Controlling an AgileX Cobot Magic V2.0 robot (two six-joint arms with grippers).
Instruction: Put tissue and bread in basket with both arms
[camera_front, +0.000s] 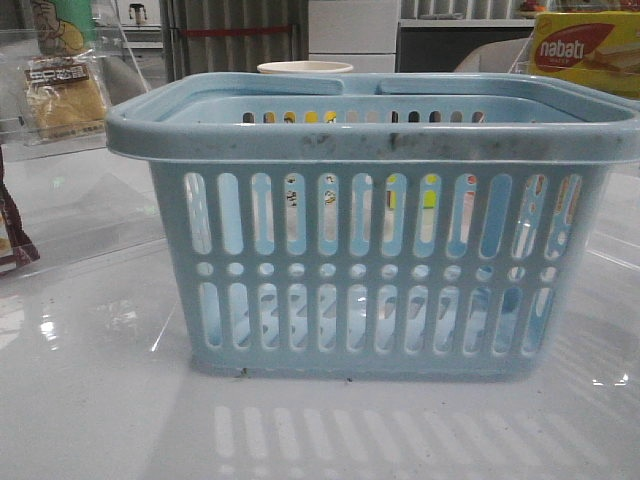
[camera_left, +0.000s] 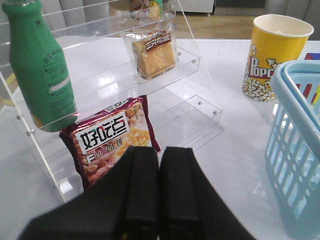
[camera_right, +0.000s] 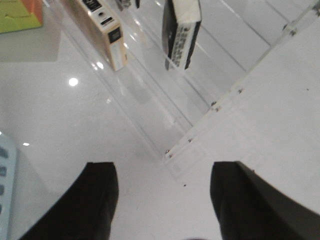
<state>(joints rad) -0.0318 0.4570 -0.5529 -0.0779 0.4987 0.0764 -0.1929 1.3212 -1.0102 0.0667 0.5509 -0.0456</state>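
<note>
The light-blue slotted basket (camera_front: 375, 240) fills the middle of the front view; neither gripper shows there. The bread (camera_left: 154, 52), yellowish-brown in a clear wrapper, leans on a middle step of a clear acrylic shelf (camera_left: 192, 60), also seen as the bread (camera_front: 65, 100) at the back left. My left gripper (camera_left: 159, 152) is shut and empty, some way short of the bread, with a snack packet between them. The tissue (camera_right: 181, 35), a small black pack with pale printing, stands on another clear shelf. My right gripper (camera_right: 164, 170) hangs open over the white table, well short of the tissue.
A green bottle (camera_left: 40, 70) and a dark red snack packet (camera_left: 110, 140) share the left shelf. A yellow popcorn cup (camera_left: 272, 55) stands behind the basket (camera_left: 297, 150). A nabati box (camera_front: 585, 50) sits at the back right. A tan box (camera_right: 102, 30) stands beside the tissue.
</note>
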